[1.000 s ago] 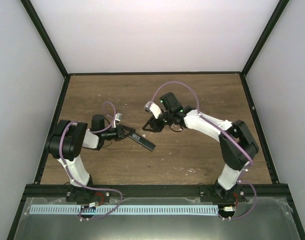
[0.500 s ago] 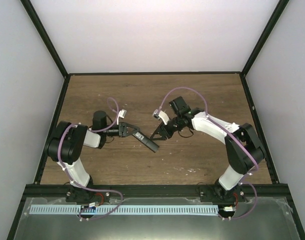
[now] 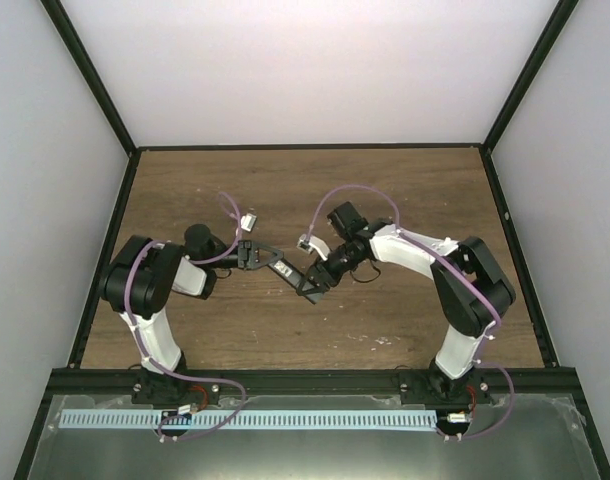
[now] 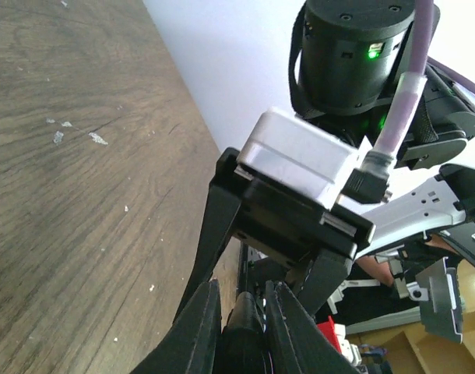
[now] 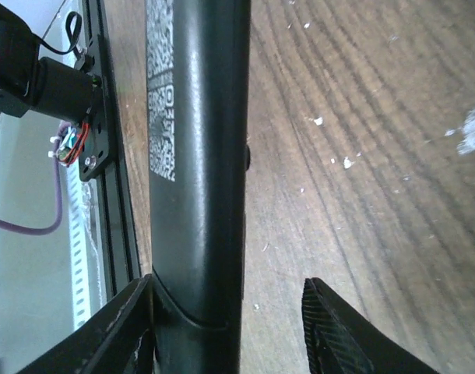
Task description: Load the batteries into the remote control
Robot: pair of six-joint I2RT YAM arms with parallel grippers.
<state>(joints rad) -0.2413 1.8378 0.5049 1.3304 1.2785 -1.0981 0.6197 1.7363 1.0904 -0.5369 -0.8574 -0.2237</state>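
Note:
My left gripper is shut on one end of the remote control, a slim black bar held out to the right above the table. In the left wrist view its fingers clamp the remote. My right gripper is open around the remote's far end. In the right wrist view the remote, with a white printed label, lies against the left finger. The right finger stands apart from it. The green and purple batteries are not in view.
The wooden table is ringed by a black frame and white walls. The frame's front rail with a cable shows beside the remote in the right wrist view. The right arm's white wrist camera shows in the left wrist view.
My right gripper has moved toward the front, from beside the remote to around its far tip. My left gripper has shifted slightly right, still holding the remote.

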